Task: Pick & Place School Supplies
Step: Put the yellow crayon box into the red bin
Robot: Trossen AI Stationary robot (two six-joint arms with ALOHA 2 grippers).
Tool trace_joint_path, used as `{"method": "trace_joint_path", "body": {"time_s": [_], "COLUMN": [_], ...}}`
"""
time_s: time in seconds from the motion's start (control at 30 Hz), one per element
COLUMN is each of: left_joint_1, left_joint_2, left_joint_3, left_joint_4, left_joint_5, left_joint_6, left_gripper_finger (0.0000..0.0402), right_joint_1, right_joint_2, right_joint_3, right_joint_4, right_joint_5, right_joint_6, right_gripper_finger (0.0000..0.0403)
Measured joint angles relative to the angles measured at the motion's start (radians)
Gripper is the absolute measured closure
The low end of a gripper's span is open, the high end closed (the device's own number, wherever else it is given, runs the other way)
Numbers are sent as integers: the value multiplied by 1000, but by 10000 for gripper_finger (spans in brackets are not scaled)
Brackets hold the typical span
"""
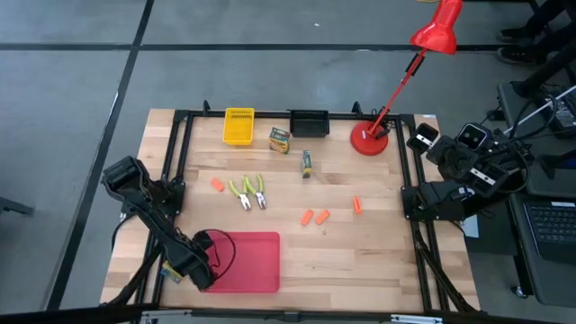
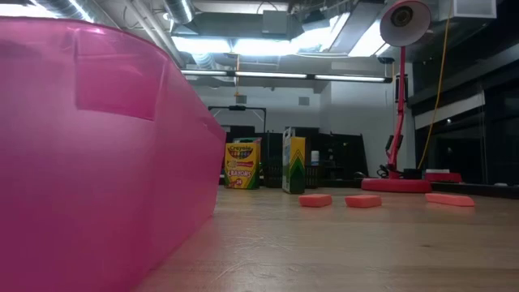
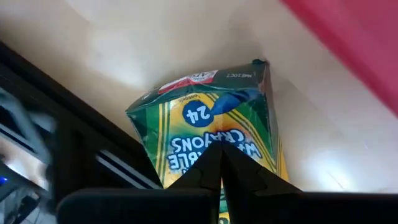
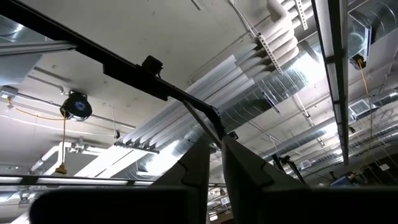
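At the table's near-left corner, the left gripper (image 1: 184, 264) sits low beside the red tray (image 1: 252, 265), its fingers (image 3: 239, 171) pressed together with a green-and-yellow crayon box (image 3: 211, 121) lying on the wood right in front of their tips; whether they pinch its edge cannot be told. Mid-table lie two orange pieces (image 1: 314, 217), a third (image 1: 357, 205) to their right and a fourth (image 1: 217, 184) to the left, near two yellow-green pliers (image 1: 248, 191). Farther back stand a crayon box (image 1: 280, 139), a slim box (image 1: 306, 163), a yellow basket (image 1: 238, 126) and a red desk lamp (image 1: 371, 138). The right gripper (image 4: 213, 163), nearly closed and empty, points at the ceiling off the table's right edge.
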Motion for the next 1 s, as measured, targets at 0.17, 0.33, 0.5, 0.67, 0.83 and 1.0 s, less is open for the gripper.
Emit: {"method": "trace_joint_path", "body": {"time_s": [0.17,0.33,0.5,0.67,0.83,1.0], "left_joint_1": [38,110,159,137,101,91], "left_joint_2": [-67,-132,-186,-232,-233,-212], "left_joint_3": [-1,-21,-70,-72,-72,-72], "left_joint_4": [-71,-73,-59,-53,-50,-39], "left_joint_5": [-141,-231,-228,-201,-171,-162], "left_joint_6": [-36,-26,7,1,-28,-31], "left_gripper_finger": [399,399,399,399,399,399], "right_joint_1": [8,8,9,38,64,86], "right_joint_2": [5,11,11,12,16,16], "right_joint_3": [0,0,0,0,0,0], "right_joint_4": [-2,0,8,11,12,15], "right_joint_5": [15,15,15,15,15,42], "right_joint_6": [-17,-20,-10,-17,-44,-65], "right_gripper_finger": [355,355,355,355,355,355]}}
